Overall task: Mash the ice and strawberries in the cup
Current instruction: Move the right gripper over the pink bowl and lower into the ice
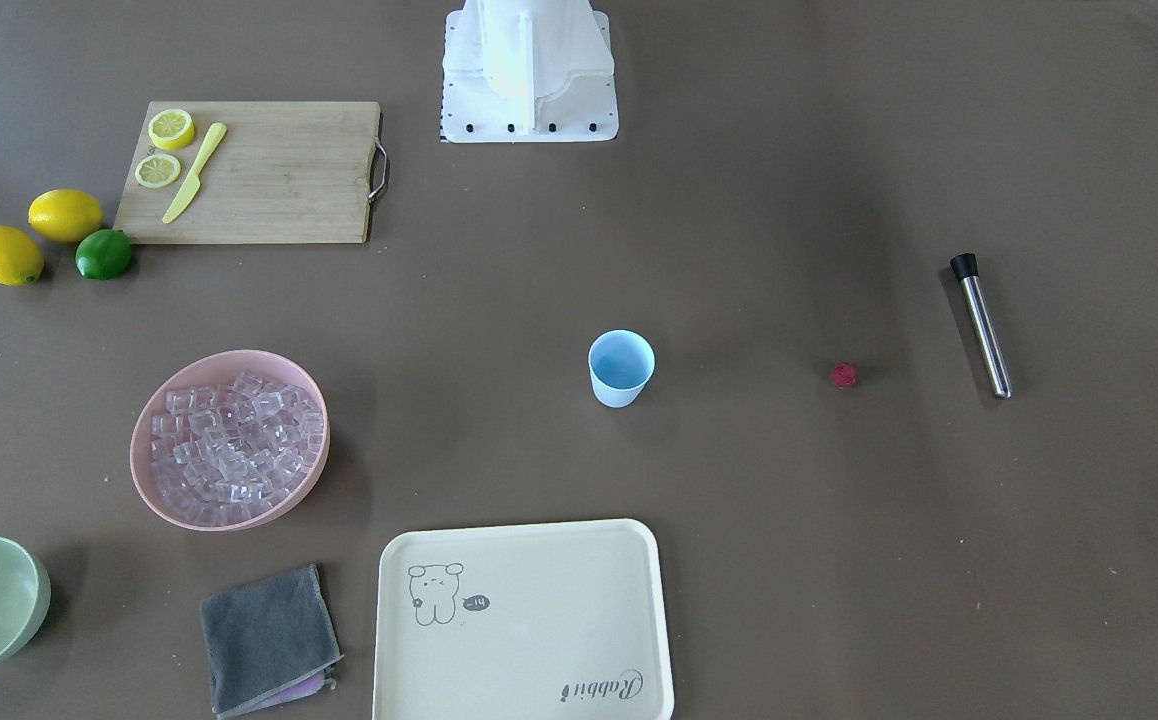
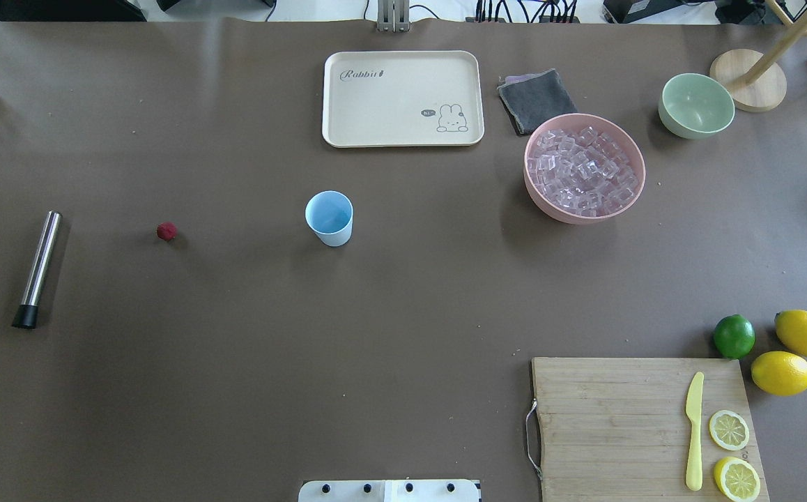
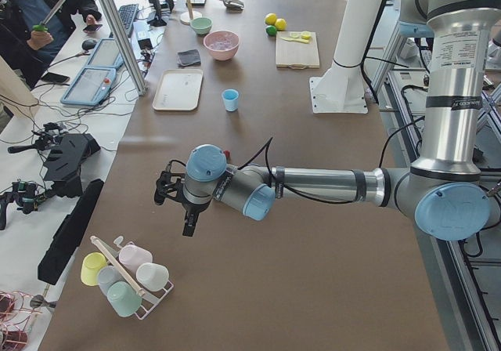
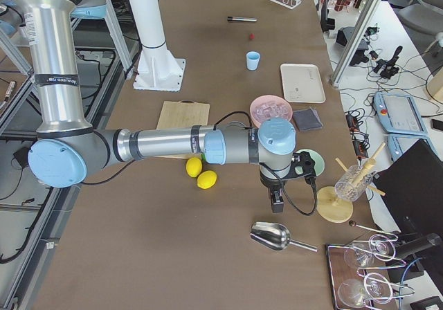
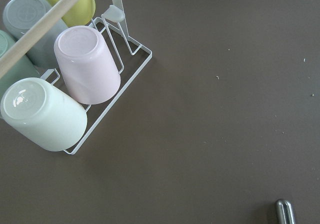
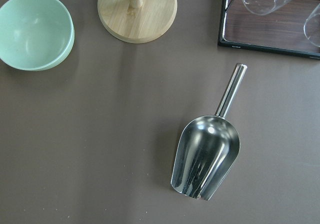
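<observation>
The cup stands upright near the middle of the table, and as far as we can see into it from above, it is empty. The strawberry, one small dark red lump, lies on the table well apart from the cup, towards the robot's left. The ice is heaped in the pink bowl on the cup's other side. We judge the task not yet begun: ice and strawberry both have to go into the cup, and the mashing comes after that.

The steel muddler with its black cap lies flat beyond the strawberry, untouched. A steel scoop lies on the table under the right wrist camera.

The left gripper hangs over the table's left end, near some upturned cups on a wire rack. The right gripper hangs over the scoop. Both show only in the side views, and their jaws are wide open and hold nothing.

Farther out are a cream tray, a grey cloth, a pale green bowl, and a cutting board with a knife and lemon slices. Nothing lies between the cup and the strawberry, or between the cup and the pink bowl.
</observation>
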Robot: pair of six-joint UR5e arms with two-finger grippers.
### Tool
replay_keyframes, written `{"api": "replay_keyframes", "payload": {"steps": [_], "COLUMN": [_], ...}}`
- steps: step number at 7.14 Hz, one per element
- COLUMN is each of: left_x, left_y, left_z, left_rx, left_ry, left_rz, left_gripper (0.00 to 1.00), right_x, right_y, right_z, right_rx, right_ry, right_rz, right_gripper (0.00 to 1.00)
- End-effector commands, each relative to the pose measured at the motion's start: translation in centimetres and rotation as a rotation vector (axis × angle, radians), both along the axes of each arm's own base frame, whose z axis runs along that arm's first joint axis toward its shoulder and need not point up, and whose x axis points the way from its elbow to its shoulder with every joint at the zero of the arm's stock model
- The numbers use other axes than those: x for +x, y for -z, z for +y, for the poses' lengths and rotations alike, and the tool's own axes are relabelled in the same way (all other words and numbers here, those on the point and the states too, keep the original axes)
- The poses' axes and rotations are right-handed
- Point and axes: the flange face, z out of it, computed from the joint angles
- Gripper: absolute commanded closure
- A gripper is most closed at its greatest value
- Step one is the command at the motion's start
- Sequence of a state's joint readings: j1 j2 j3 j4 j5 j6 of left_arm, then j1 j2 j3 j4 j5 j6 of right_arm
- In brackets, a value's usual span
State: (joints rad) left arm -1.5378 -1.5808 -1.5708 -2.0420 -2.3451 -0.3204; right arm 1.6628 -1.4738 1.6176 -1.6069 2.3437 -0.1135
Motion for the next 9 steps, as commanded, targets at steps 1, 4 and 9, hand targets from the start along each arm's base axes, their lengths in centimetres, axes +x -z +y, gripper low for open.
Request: {"api": "replay_keyframes", "payload": {"steps": [1,4,9], "left_x": [0.1,0.1,0.1], "left_y": [0.0,-0.6,-1.7], "left_z": [0.0,0.5,1.6], "left_rx": [-0.003,-0.015,-0.032], "left_ry": [-0.004,-0.005,-0.006], "left_rz": [0.003,0.005,0.006], "left_gripper": [0.02,0.02,0.02], "right_x": [0.0,-0.7,-20.3], "right_y": [0.0,0.6,15.1], "right_z": [0.0,-0.2,-0.5], "right_rx": [-0.001,0.006,-0.006], "right_ry": [0.000,0.008,0.083], "right_rz": [0.001,0.001,-0.083], "right_gripper": [0.01,0.00,0.00]}}
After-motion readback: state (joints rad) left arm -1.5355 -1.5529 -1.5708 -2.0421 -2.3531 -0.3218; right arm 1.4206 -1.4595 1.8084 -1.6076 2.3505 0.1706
